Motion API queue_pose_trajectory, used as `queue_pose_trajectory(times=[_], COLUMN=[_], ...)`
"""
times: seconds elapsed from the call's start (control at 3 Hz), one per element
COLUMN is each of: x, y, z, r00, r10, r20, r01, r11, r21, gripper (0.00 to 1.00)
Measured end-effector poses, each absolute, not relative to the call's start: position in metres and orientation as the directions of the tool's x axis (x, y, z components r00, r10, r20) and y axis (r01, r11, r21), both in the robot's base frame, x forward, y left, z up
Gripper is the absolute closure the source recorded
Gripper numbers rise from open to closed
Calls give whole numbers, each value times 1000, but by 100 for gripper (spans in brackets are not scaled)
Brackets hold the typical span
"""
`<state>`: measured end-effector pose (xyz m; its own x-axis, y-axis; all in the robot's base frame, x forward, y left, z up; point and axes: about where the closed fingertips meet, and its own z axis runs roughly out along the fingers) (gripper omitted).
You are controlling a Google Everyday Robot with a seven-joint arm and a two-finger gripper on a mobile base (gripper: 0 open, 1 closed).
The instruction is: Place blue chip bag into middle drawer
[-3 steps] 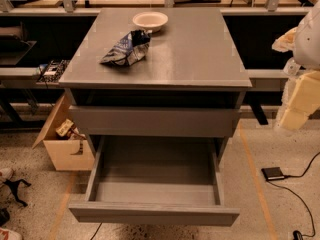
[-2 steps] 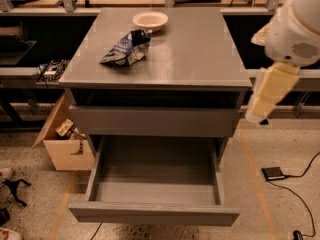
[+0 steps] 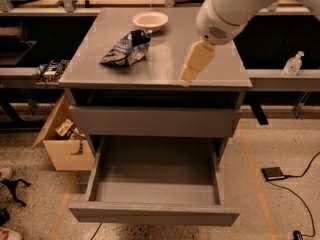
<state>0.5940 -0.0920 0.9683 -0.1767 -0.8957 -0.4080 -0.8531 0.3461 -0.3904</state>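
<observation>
The blue chip bag (image 3: pixel 126 49) lies crumpled on the left part of the grey cabinet top (image 3: pixel 165 66), just in front of a white bowl (image 3: pixel 150 20). The middle drawer (image 3: pixel 152 215) is pulled out and shows an empty grey floor. My gripper (image 3: pixel 189 73) hangs from the white arm over the right half of the cabinet top, pointing down and left. It is about a bag's width to the right of the bag and holds nothing that I can see.
A closed same-grey drawer front (image 3: pixel 152 121) sits above the open drawer. An open cardboard box (image 3: pixel 65 146) stands on the floor at the left. A black device with a cable (image 3: pixel 273 173) lies on the floor at the right. A clear bottle (image 3: pixel 292 64) is on the right shelf.
My arm has swung left from the cabinet's right side to over its top, bringing the gripper closer to the bag. The bag, bowl and drawer have not moved.
</observation>
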Motion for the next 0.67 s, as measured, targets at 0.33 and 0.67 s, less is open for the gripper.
queue_pose_trajectory(times=[0.33,0.67], x=[640,648], y=[-42,-27], z=[969,971], r00=[-134,-116], r10=[-881,-878], r20=[-455,-465], r01=[-847,-850], r11=[340,330], r21=[-408,-411], gripper=[0,0])
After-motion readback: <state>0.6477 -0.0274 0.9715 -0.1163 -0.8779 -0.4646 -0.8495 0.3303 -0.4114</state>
